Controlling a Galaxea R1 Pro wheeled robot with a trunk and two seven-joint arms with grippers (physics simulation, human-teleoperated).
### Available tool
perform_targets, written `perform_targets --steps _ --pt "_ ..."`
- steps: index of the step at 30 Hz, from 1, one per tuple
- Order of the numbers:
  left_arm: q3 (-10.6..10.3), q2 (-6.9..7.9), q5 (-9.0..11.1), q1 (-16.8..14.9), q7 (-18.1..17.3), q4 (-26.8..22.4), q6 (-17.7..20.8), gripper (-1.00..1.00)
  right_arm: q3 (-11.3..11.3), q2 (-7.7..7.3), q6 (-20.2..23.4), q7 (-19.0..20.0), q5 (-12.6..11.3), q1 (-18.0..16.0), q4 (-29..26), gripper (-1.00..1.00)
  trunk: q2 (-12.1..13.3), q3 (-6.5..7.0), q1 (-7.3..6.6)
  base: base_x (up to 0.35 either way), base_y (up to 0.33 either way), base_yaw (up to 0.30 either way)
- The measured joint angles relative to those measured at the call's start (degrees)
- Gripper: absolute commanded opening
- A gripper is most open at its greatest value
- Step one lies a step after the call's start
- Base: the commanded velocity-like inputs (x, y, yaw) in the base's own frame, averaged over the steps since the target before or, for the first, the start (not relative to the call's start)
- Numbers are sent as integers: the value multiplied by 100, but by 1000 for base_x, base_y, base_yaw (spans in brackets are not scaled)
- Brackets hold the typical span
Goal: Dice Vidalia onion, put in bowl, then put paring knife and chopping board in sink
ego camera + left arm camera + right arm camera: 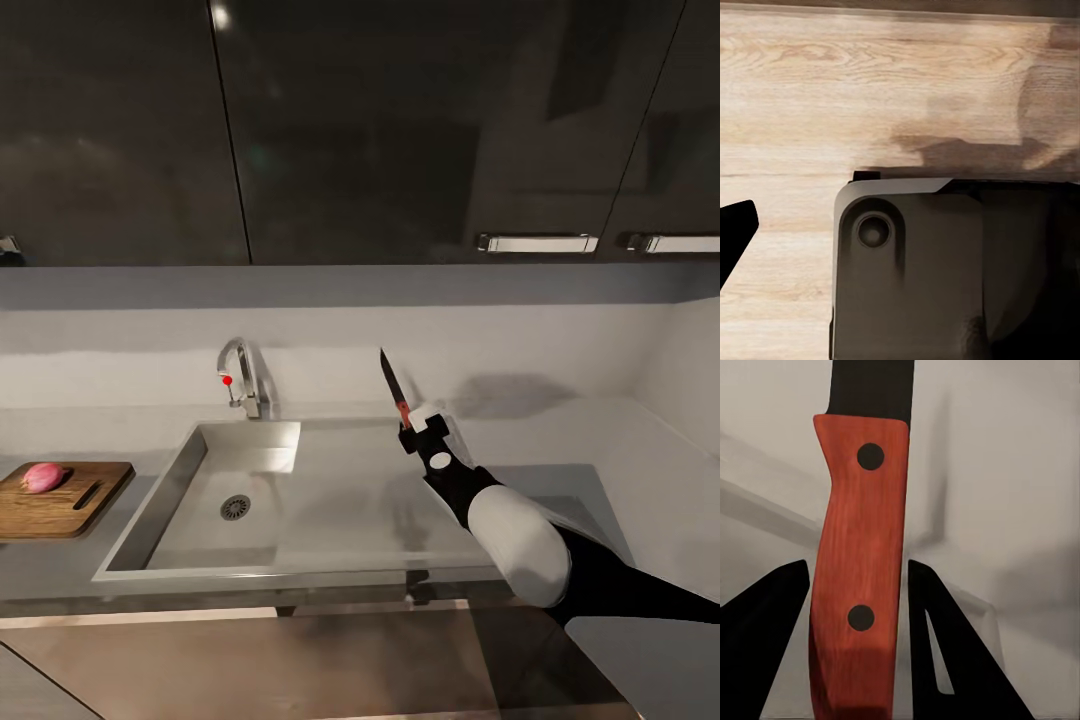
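Note:
My right gripper [411, 428] is shut on the red handle of the paring knife [391, 378], held over the drainboard of the sink [160, 490] with the dark blade pointing up. In the right wrist view the knife handle [862, 532] sits between both black fingers [772, 615]. The pinkish Vidalia onion [43, 477] rests on the brown chopping board [55, 512], which lies on the countertop [620, 460] left of the sink. The basin holds nothing but its round drain [235, 508]. One black left fingertip [735, 232] hangs above a wooden floor. The bowl is out of view.
A chrome tap [240, 375] with a red knob stands behind the basin. Dark glossy wall cabinets with metal handles [537, 243] hang overhead. A side wall closes the counter at the right. Below the left wrist lie the wooden floor [870, 90] and my dark base [945, 270].

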Motion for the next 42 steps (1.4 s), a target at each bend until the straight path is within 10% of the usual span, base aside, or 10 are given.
perform_targets --steps 29,42 --pt "0 8 0 -1 2 -1 0 100 19 -2 879 -461 89 1 -452 -100 1 1 2 -230 168 0" --pt "0 8 0 -2 0 0 0 100 46 -1 870 880 46 0 -484 -100 0 0 0 -35 54 0"
